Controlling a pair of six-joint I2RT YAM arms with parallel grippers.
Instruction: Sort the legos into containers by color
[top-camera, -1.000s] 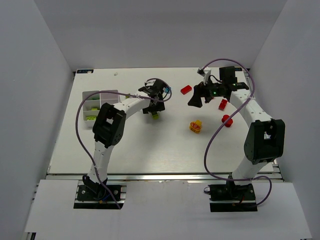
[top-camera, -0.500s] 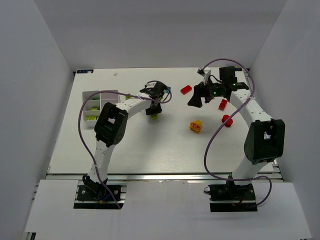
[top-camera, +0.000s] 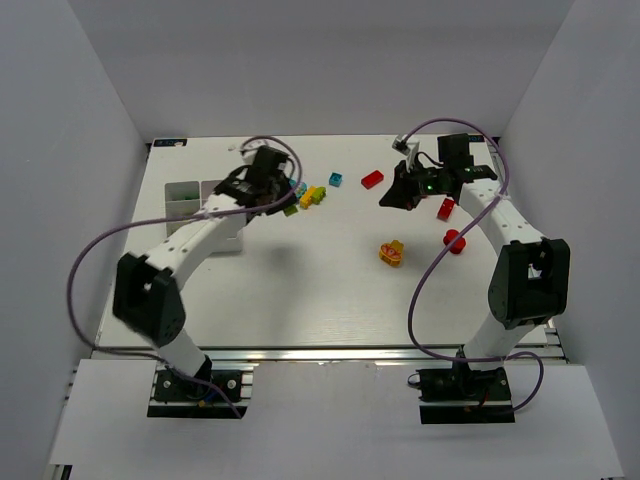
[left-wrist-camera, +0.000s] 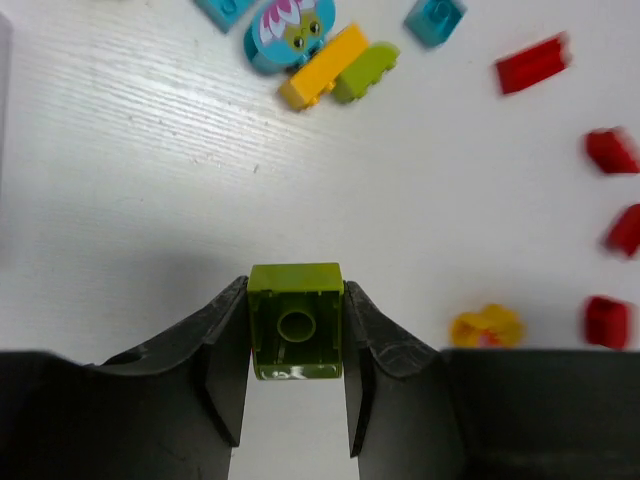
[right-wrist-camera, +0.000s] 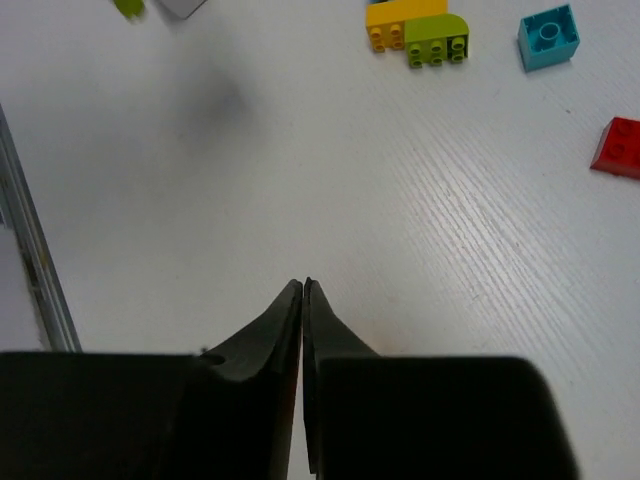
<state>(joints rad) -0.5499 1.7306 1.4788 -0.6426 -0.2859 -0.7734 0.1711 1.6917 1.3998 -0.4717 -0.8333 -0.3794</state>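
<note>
Top external: table (top-camera: 300, 290), both arms reach over its far half.
Left claw (left-wrist-camera: 295, 300): closed on lime brick (left-wrist-camera: 295, 320), one finger on each side, hollow underside faces the wrist camera.
Lime brick place: far-left part of table, between tray (top-camera: 180, 190) and the loose cluster.
Tray: white, far-left of table, near left edge, partly hidden by left arm; contents too small to tell.
Right claw (right-wrist-camera: 302, 287): tips pressed together, nothing in it, over bare table in the far-right part.
Cluster: cyan printed piece (left-wrist-camera: 290, 30), yellow brick (left-wrist-camera: 322, 80) and second lime brick (left-wrist-camera: 365, 72) touching, near far edge at centre; cyan brick (left-wrist-camera: 435, 20) just beside, apart.
Red bricks: one (top-camera: 372, 179) near far edge beside right claw; two more (top-camera: 445, 208) (top-camera: 455, 240) toward right edge.
Yellow-red piece (top-camera: 391, 252): mid-table, right of centre, alone.
</note>
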